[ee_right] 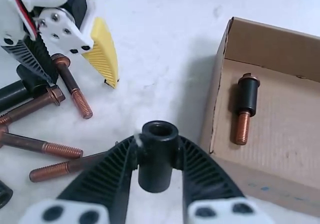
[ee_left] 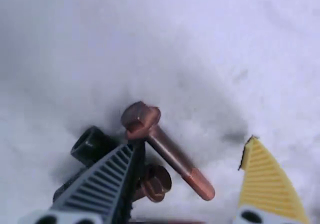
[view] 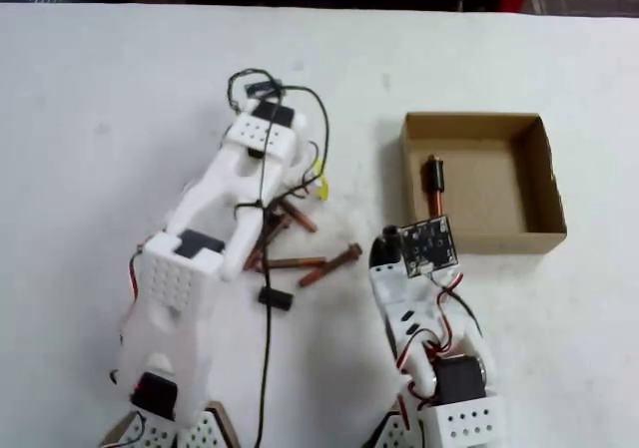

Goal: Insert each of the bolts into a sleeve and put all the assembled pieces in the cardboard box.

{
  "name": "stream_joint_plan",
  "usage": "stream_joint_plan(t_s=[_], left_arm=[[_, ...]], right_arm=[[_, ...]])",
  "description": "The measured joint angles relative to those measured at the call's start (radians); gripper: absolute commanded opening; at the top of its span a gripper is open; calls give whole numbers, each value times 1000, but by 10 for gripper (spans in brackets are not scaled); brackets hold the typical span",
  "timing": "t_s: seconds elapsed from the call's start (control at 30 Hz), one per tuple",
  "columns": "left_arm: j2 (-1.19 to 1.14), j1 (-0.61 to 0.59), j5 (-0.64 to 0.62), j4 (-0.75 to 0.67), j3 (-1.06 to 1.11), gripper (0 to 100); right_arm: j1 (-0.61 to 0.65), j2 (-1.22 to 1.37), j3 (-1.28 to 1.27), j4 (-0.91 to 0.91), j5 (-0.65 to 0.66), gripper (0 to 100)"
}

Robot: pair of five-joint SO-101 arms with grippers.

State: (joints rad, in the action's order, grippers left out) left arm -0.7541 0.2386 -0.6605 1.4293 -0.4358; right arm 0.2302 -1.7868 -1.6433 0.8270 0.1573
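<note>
My right gripper (ee_right: 157,151) is shut on a black sleeve (ee_right: 156,134), held upright just in front of the cardboard box (ee_right: 216,99). In the high view this gripper (view: 385,250) is at the box's (view: 473,120) near left corner. One assembled piece (view: 434,183), a copper bolt in a black sleeve (ee_right: 244,108), lies inside the box. My left gripper (ee_left: 192,145) is open over the bolt pile (view: 300,253). A copper bolt (ee_left: 167,151) lies between its black finger (ee_left: 105,181) and yellow finger (ee_left: 265,181). Beside the black finger lies another sleeve (ee_left: 91,144).
Several loose copper bolts (ee_right: 42,147) lie between the two arms. A loose black sleeve (view: 275,298) rests near the left arm's cable (view: 266,348). Open white table (view: 120,89) stretches left of and beyond the pile.
</note>
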Motion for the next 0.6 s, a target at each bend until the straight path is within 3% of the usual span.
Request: stream_joint_plan(t_s=[0.17, 0.4, 0.6], left_arm=[[-2, -31, -3, -29, 0, 274], [-2, -31, 3, -94, 0, 22], [-2, -31, 75, -132, 0, 55]], right_arm=[[0, 0, 0, 0, 0, 24], [0, 0, 0, 0, 0, 24], [0, 0, 0, 0, 0, 24]])
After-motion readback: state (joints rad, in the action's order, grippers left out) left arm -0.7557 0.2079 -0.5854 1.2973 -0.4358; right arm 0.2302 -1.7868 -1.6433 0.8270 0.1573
